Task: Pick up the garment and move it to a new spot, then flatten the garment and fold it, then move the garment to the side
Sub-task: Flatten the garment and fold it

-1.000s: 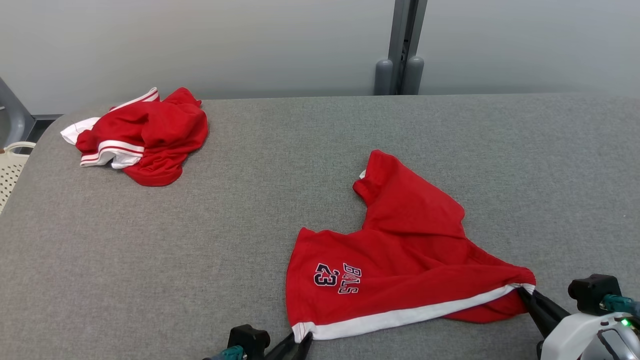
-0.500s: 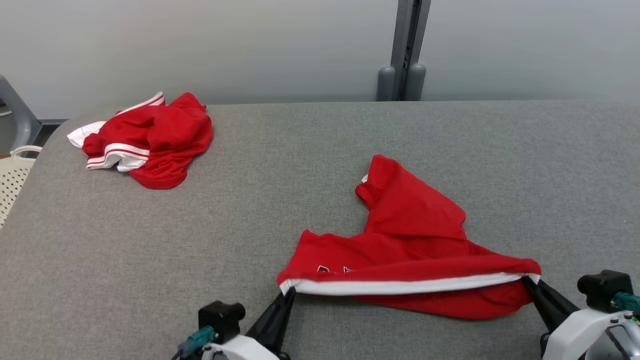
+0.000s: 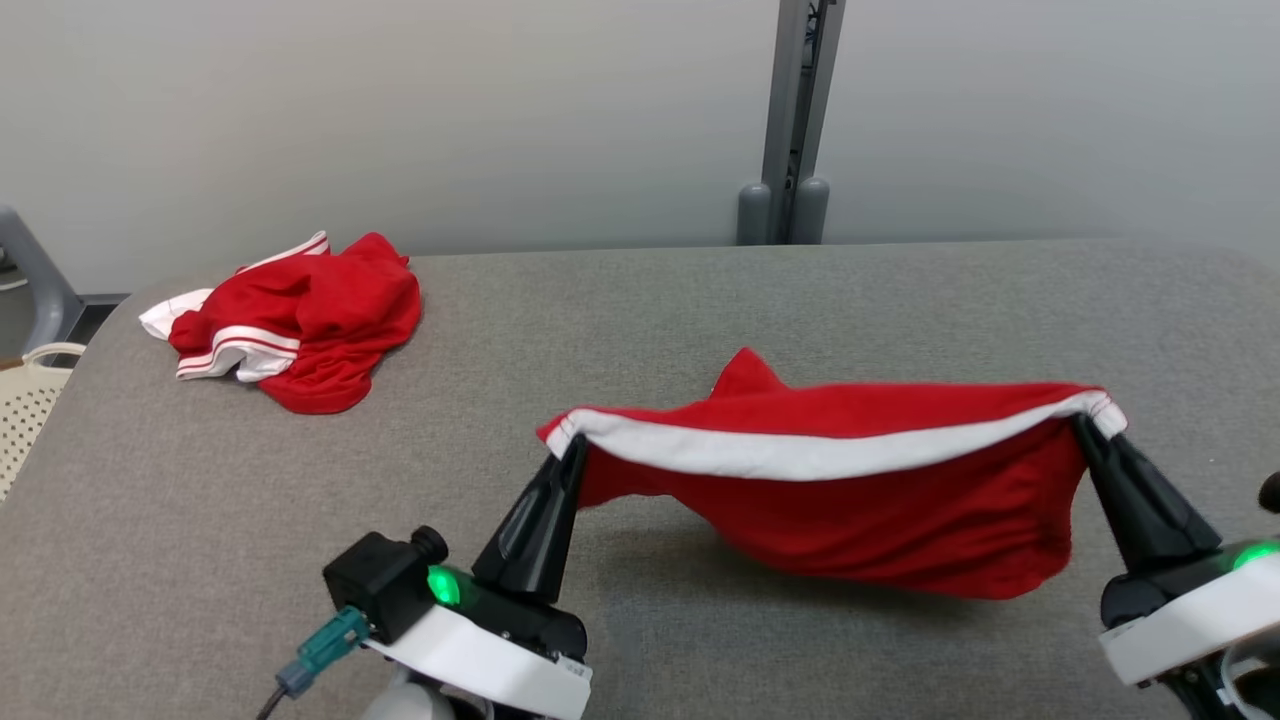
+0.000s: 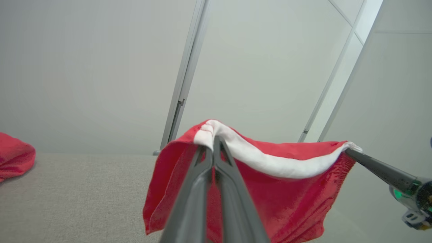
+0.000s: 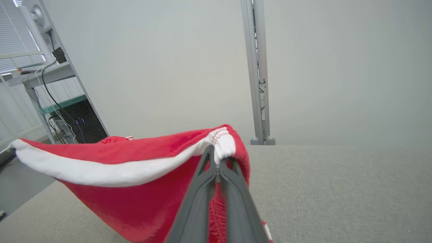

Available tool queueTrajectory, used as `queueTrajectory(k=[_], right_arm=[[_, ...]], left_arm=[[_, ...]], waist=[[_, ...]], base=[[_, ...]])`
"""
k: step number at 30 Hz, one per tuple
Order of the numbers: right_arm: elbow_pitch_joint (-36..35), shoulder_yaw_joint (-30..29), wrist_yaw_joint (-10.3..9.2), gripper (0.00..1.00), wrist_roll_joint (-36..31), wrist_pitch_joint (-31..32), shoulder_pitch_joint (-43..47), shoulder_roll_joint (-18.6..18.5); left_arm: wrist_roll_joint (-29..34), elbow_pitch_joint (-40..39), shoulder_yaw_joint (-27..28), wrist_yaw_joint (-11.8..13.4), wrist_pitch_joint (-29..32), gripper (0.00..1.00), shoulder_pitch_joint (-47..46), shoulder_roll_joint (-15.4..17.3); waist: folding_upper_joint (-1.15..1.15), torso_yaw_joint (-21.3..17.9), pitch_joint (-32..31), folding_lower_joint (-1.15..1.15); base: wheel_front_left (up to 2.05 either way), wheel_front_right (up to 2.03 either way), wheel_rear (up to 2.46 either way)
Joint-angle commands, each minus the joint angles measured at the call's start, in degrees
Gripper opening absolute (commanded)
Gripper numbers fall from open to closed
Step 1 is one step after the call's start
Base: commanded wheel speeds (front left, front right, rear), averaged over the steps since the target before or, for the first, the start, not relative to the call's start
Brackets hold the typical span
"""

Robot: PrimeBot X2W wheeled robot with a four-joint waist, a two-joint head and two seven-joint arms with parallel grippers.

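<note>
Grey table (image 3: 700, 300), red garment (image 3: 850, 520), pale basket (image 3: 20, 400)

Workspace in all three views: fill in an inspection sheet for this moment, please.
Surface: grey padded table, no stains seen.
Job's things: red garment hangs lifted, its white band stretched between the grippers.
Clutter: crumpled red clothing at the table's far left corner.
Grippers: left gripper and right gripper, each shut on one end of the band.
Cables: teal plug and lead at the left wrist; wires under a desk off to the side.
Surroundings: pale wall, grey post, cream basket beside the table.
</note>
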Motion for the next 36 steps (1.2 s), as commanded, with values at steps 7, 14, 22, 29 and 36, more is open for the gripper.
queueTrajectory(k=[7,14,22,29,36], right_arm=[[-12.62,-4.1,0.01,0.0,0.22,4.15,-0.18,-0.69],[-15.07,-5.46,0.01,0.0,0.07,9.45,-5.45,-0.81],[-3.98,2.38,0.01,0.0,0.71,11.69,-24.0,-1.77],[12.77,8.22,0.01,0.0,-4.04,6.21,-50.96,-0.2],[33.39,9.74,0.01,0.0,-12.77,-7.12,-71.41,4.2]], left_arm=[[0.46,-11.43,1.63,1.04,3.0,0.0,-2.24,2.84],[0.08,-18.02,3.76,1.3,9.25,0.0,-9.01,6.09],[-1.01,-10.39,4.42,-0.07,15.23,0.0,-25.67,9.23],[0.69,3.52,5.54,-0.67,15.53,0.0,-49.22,10.97],[4.2,17.79,3.83,-0.94,10.01,0.0,-69.49,9.83]], waist=[[0.0,-1.57,-1.49,0.0],[0.0,-2.1,-0.74,0.0],[0.0,-2.11,6.82,0.0],[0.0,-1.38,18.92,0.0],[0.0,0.13,27.37,0.0]], base=[[0.0,0.0,0.0],[0.0,0.0,0.0],[0.0,0.0,0.0],[0.0,0.0,0.0],[0.0,0.0,0.0]])
